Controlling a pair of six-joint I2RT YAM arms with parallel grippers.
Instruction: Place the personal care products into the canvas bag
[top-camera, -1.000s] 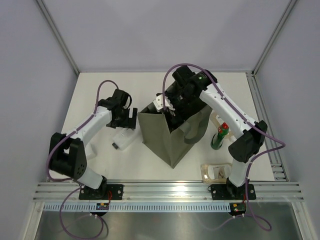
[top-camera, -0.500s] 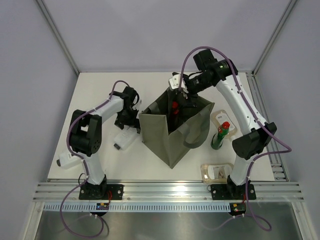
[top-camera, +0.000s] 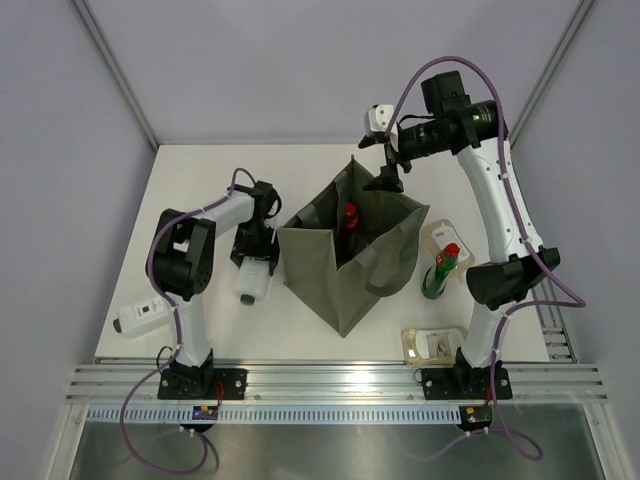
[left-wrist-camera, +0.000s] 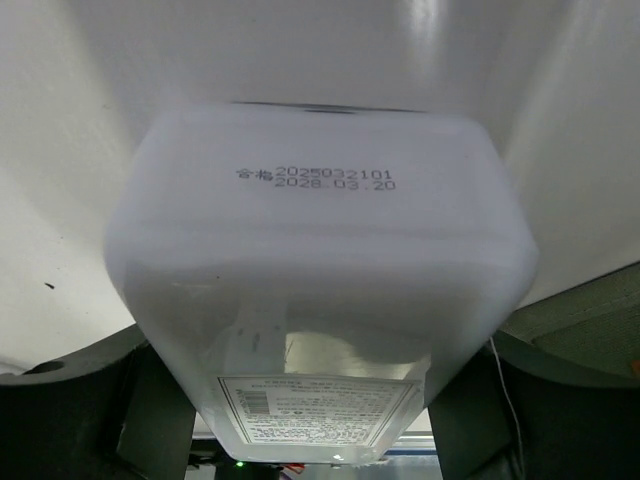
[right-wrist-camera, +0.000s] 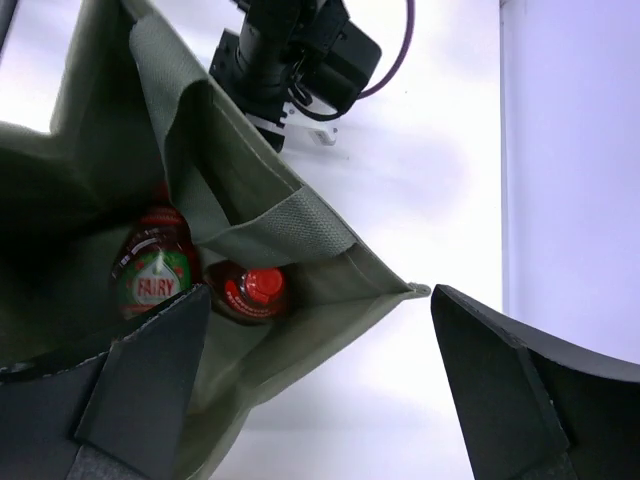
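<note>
1. At the far left of the table (top-camera: 200, 180), a white labelled container (top-camera: 145, 314) is seen lying on its side near the front edge, well apart from everything else.
2. The left gripper (top-camera: 255, 243) is lowered over a white bottle (top-camera: 252, 283) lying just left of the canvas bag (top-camera: 335, 280); in the left wrist view the bottle's base (left-wrist-camera: 320, 300) fills the gap between the dark fingers (left-wrist-camera: 150, 400), which flank it closely on both sides; it is pinched between them.
3. The canvas bag is stood upright at mid-table, its mouth open; two red bottles (top-camera: 350, 216) are held inside it; in the right wrist view a labelled one (right-wrist-camera: 155, 275) and a red cap (right-wrist-camera: 255, 290) are seen side by side against the bag's wall.
4. The right gripper (top-camera: 386, 166) is held high above the bag's far rim; its fingers (right-wrist-camera: 150, 370) are spread wide and nothing is held.
5. A dark green red-capped bottle (top-camera: 440, 272) is stood just right of the bag; a beige pack (top-camera: 447, 236) lies just behind it; a beige pouch (top-camera: 430, 343) lies flat near the right arm's base.
</note>
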